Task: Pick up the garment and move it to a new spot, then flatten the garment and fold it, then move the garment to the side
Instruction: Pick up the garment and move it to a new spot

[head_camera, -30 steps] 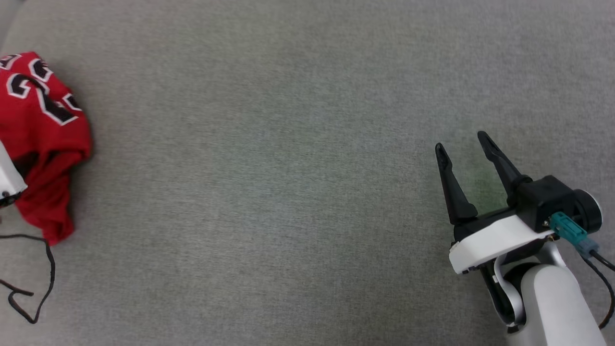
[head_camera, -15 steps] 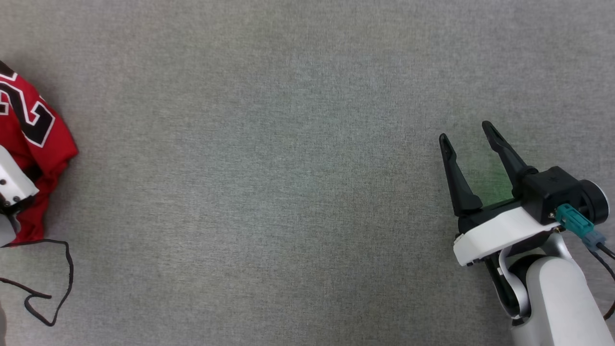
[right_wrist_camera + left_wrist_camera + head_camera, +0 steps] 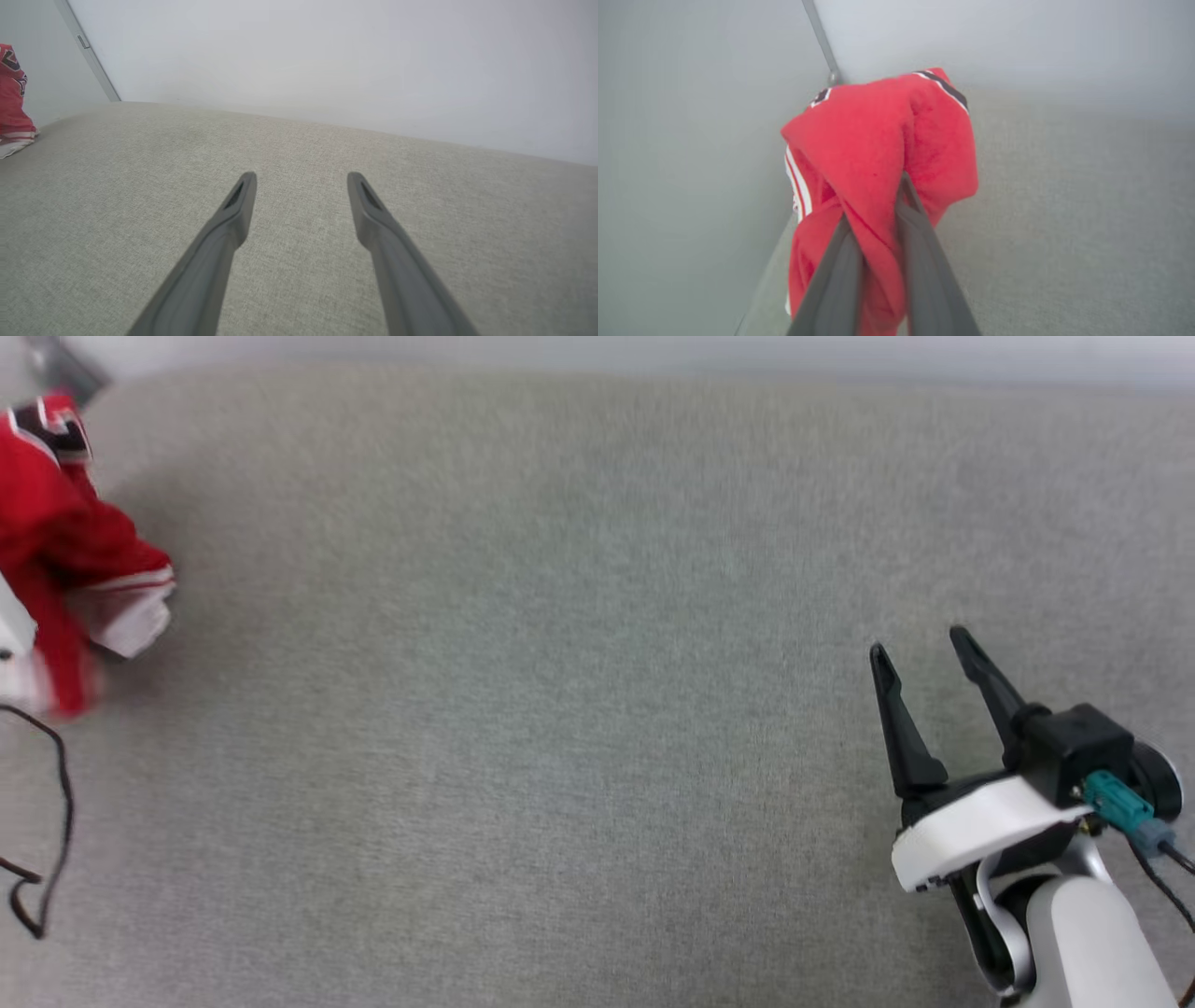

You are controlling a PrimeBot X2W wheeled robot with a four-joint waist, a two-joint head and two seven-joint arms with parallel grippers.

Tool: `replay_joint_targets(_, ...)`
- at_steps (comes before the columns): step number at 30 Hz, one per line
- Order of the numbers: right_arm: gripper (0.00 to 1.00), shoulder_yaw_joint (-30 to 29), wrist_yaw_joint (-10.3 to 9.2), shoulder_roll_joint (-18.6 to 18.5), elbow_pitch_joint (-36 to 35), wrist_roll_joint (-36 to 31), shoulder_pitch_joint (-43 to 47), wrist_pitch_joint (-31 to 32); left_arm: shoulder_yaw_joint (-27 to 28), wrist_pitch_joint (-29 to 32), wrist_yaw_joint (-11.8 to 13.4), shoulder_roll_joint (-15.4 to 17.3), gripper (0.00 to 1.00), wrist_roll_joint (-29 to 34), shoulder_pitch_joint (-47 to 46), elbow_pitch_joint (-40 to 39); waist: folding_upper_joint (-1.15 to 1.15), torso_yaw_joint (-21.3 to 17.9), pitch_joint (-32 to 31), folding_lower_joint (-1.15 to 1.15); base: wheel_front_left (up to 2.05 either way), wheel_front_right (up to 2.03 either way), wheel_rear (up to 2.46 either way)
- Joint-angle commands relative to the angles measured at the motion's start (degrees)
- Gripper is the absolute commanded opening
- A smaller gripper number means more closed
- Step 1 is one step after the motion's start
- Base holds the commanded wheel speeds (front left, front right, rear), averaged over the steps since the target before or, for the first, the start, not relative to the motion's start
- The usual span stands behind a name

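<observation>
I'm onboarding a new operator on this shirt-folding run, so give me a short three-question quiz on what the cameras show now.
1. True or false: the right gripper is open with nothing between its fingers.
2. In the head view, the garment shows at: A) the far left edge; B) the centre; C) beside the right gripper.
3. Which gripper is clamped on the garment?
Key: 1 true. 2 A. 3 the left gripper, as its wrist view shows.
</observation>
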Motion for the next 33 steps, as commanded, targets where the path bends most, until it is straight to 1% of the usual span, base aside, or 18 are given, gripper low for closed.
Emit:
replay_joint_targets(1,1.0,-0.3,-0.03,0.3,0.1,0.3,1.0,-0.3,-0.7,-2.3,-0.2,0.4,0.0,1.1,-1.1,-0.4,0.0,0.6,-3.6,0.0,0.0,0.0,0.0)
replay_joint_targets(5,1.0,-0.7,-0.03,0.6,0.0,0.3,2.7,-0.3,-3.9,-9.7,-0.6,0.6,0.0,4.9,-3.9,-1.2,0.0,-0.2,-7.5,0.0,0.0,0.0,0.0)
replay_joint_targets(7,1.0,-0.9,-0.03,0.7,-0.2,0.6,3.5,-0.3,-5.7,-12.8,-0.8,-0.1,0.0,6.4,-5.0,-1.5,0.0,-0.9,-9.3,0.0,0.0,0.0,0.0)
replay_joint_targets(11,1.0,-1.2,-0.03,0.7,-0.6,0.9,5.1,0.0,-9.3,-18.5,-1.0,-2.5,0.0,8.4,-6.2,-2.6,0.0,-3.4,-12.4,0.0,0.0,0.0,0.0)
replay_joint_targets(16,1.0,-2.1,-0.03,0.7,-1.9,1.5,7.2,1.0,-13.3,-23.6,-1.1,-7.7,0.0,8.9,-4.6,-4.3,0.0,-7.3,-15.2,0.0,0.0,0.0,0.0)
replay_joint_targets(21,1.0,-3.5,-0.03,0.7,-3.6,1.4,9.2,2.2,-18.5,-26.3,-1.6,-15.5,0.0,7.3,-1.8,-6.3,0.0,-10.8,-16.1,0.0,0.0,0.0,0.0)
replay_joint_targets(26,1.0,-4.2,-0.03,0.7,-5.5,1.3,10.6,3.4,-25.7,-26.1,-2.2,-21.6,0.0,5.0,4.4,-8.4,0.0,-13.8,-16.1,0.0,0.0,0.0,0.0)
replay_joint_targets(30,1.0,-5.1,-0.03,0.7,-6.8,1.9,11.6,4.0,-33.5,-24.6,-2.3,-23.9,0.0,2.6,12.6,-10.2,0.0,-15.0,-15.5,0.0,0.0,0.0,0.0)
replay_joint_targets(31,1.0,-5.3,-0.03,0.7,-7.0,1.9,11.8,4.0,-35.5,-24.3,-2.4,-24.1,0.0,2.2,14.8,-10.6,0.0,-15.1,-15.3,0.0,0.0,0.0,0.0)
replay_joint_targets(32,1.0,-5.3,-0.03,0.7,-7.0,1.9,11.8,4.0,-35.5,-24.3,-2.4,-24.1,0.0,2.2,14.8,-10.6,0.0,-15.1,-15.3,0.0,0.0,0.0,0.0)
replay_joint_targets(33,1.0,-5.5,-0.02,0.7,-7.2,2.0,11.9,4.0,-37.8,-23.6,-2.4,-24.1,0.0,1.3,17.3,-10.9,0.0,-15.2,-15.1,0.0,0.0,0.0,0.0)
